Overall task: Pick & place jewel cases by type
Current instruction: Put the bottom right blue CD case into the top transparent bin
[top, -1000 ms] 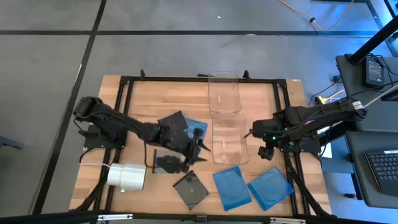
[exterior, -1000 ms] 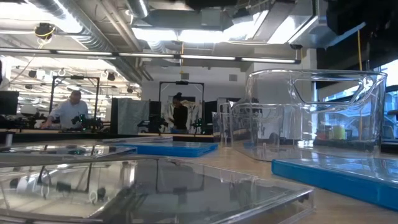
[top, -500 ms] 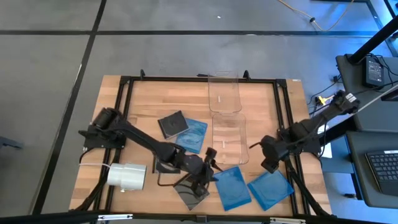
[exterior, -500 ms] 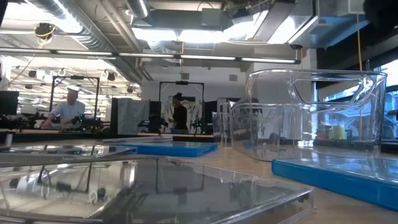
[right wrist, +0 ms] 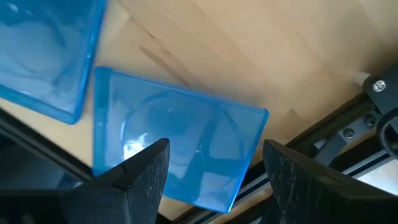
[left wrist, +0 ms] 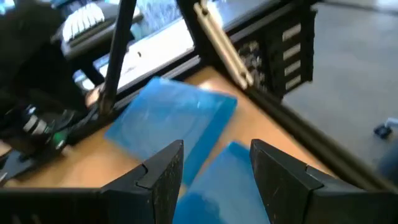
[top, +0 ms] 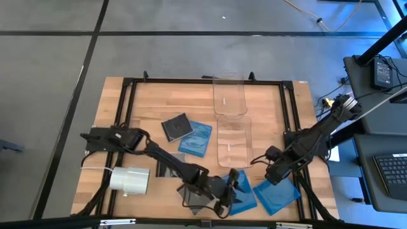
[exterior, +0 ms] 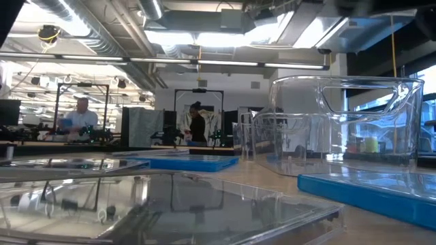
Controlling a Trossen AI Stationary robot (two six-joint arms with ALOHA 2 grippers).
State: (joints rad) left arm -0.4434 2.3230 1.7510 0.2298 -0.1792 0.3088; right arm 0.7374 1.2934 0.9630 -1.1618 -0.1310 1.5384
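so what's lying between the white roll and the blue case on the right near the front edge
In the high view, between the white roll and that blue case lie a dark case, the left pincer and another blue case.

The floor (top: 159,54) around the wooden table (top: 152,105) was grey, with dark lines across it. A desk (top: 381,165) with a keyboard (top: 391,175) stood at one side. Far behind, the room was big and bright. Long lights (exterior: 204,30) and silver pipes (exterior: 109,27) ran along the ceiling. Two people (exterior: 78,119) stood at benches far away, one in a dark top (exterior: 197,126).
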